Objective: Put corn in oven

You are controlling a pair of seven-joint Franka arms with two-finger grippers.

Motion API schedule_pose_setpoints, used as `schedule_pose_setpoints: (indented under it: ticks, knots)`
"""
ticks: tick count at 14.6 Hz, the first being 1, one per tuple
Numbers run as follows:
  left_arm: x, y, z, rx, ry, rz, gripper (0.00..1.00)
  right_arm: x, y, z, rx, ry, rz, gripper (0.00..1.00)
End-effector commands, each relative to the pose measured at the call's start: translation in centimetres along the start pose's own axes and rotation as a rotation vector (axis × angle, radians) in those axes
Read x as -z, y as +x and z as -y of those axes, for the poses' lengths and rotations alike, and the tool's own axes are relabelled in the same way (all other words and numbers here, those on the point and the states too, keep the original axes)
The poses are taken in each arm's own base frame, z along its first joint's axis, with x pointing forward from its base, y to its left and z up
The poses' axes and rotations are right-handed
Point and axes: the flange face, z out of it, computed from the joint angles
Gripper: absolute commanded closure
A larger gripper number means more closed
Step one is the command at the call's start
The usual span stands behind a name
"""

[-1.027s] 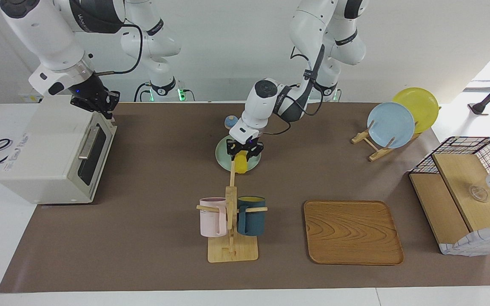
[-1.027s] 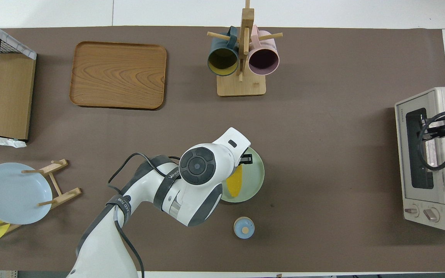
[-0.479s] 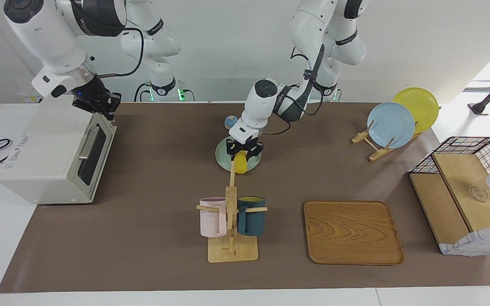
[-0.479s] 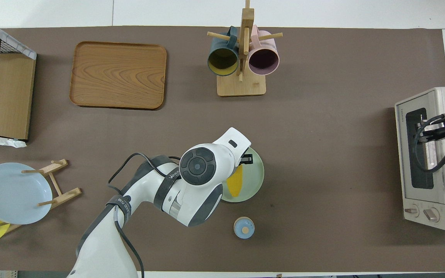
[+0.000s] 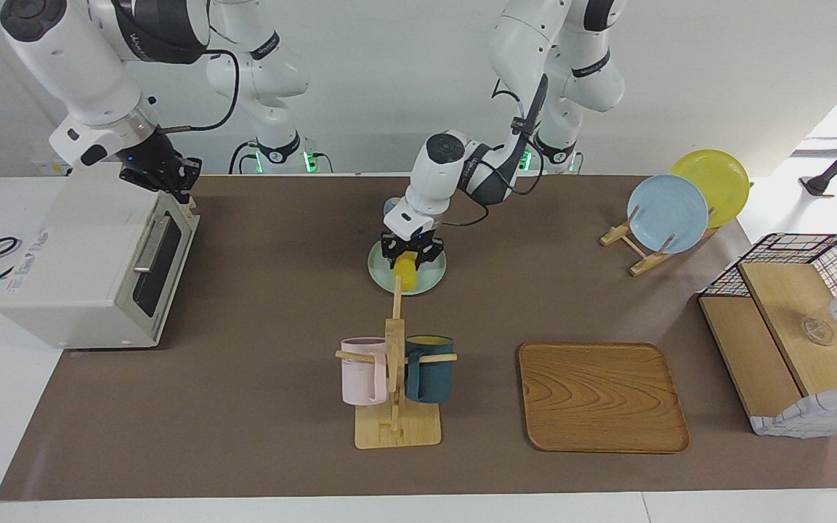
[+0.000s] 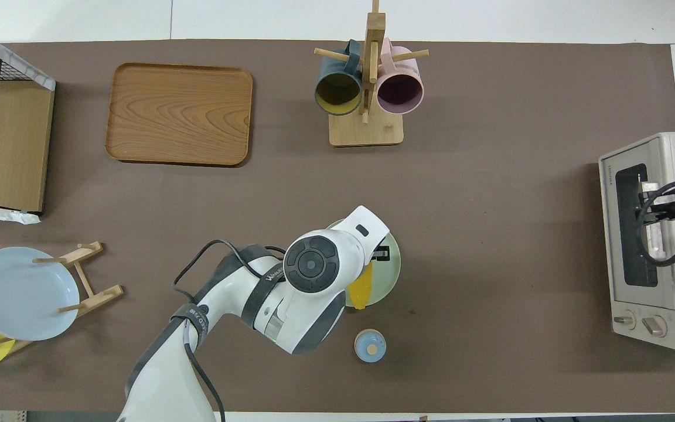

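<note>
The yellow corn (image 5: 406, 274) (image 6: 359, 286) lies level in my left gripper (image 5: 407, 256), which is shut on its middle just over the pale green plate (image 5: 429, 280) (image 6: 389, 275). In the overhead view the left wrist covers most of the grip. The off-white oven (image 5: 77, 261) (image 6: 668, 293) stands at the right arm's end of the table, its dark glass door closed and its bar handle (image 5: 150, 243) free. My right gripper (image 5: 166, 180) (image 6: 657, 202) is shut and holds nothing, hovering at the top edge of the oven door.
A mug rack (image 5: 395, 428) with a pink and a dark blue mug stands farther from the robots than the plate. A wooden tray (image 5: 602, 396), a plate stand (image 5: 669, 214), a wire basket with wooden boxes (image 5: 789, 319) and a small blue lidded pot (image 6: 370, 344) are also here.
My left gripper has drawn the corn a little toward the robots and the right arm's end, over the plate. The right gripper shifted slightly above the oven door.
</note>
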Motion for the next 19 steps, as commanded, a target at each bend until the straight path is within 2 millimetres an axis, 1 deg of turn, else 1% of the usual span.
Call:
schedule_pose_setpoints:
  ticks: [1,2,3,4,6,8,10,11,12,13,14,15,16,18,19]
  knots:
    - [0.7,-0.6,0.7,0.005,0.002,0.006,1.00,-2.4,-1.5,-2.2,-0.014,-0.002,-0.049,1.00]
    - [0.9,-0.2,0.9,0.006,0.000,0.002,0.68,-2.9,-1.6,-2.4,-0.016,-0.009,-0.059,1.00]
    - [1.0,-0.1,1.0,0.002,0.000,0.001,0.18,-3.2,-1.6,-2.6,-0.012,-0.035,-0.065,1.00]
    - [1.6,0.1,1.1,0.004,-0.005,-0.003,0.00,-3.8,-1.4,-3.0,0.003,-0.065,-0.072,1.00]
    - [3.5,1.6,2.3,0.004,-0.001,0.006,0.00,-5.0,-1.4,-5.4,0.025,-0.067,-0.092,1.00]
    - [5.8,2.1,2.9,0.001,-0.001,0.018,0.00,-5.8,-1.0,-6.8,0.011,-0.068,-0.102,1.00]
    - [8.4,3.6,4.4,0.022,-0.007,0.016,0.00,-7.3,-1.0,-7.8,0.020,-0.065,-0.090,1.00]
    - [10.0,4.7,5.4,0.026,-0.008,0.018,0.00,-8.0,-1.0,-8.5,0.022,-0.065,-0.091,1.00]
    - [12.1,5.9,6.4,0.033,-0.007,0.026,0.00,-8.8,-1.0,-9.1,0.029,-0.064,-0.095,1.00]
    - [13.8,6.8,7.0,0.038,-0.005,0.038,0.00,-9.5,-0.8,-9.6,0.042,-0.065,-0.096,1.00]
    - [15.3,7.9,7.8,0.054,-0.002,0.048,0.00,-10.0,-0.7,-10.3,0.049,-0.066,-0.098,1.00]
    - [17.0,8.8,8.7,0.070,-0.004,0.048,0.00,-10.3,-0.6,-10.6,0.046,-0.061,-0.093,1.00]
    - [18.4,9.9,10.4,0.087,-0.002,0.050,0.00,-10.6,-0.5,-10.7,0.044,-0.058,-0.089,1.00]
    - [21.5,11.2,13.7,0.108,-0.007,0.033,0.00,-10.8,-0.5,-10.5,0.042,-0.053,-0.084,1.00]
    - [23.1,12.1,16.1,0.111,0.007,0.008,0.00,-11.0,-0.5,-10.3,0.043,-0.053,-0.080,1.00]
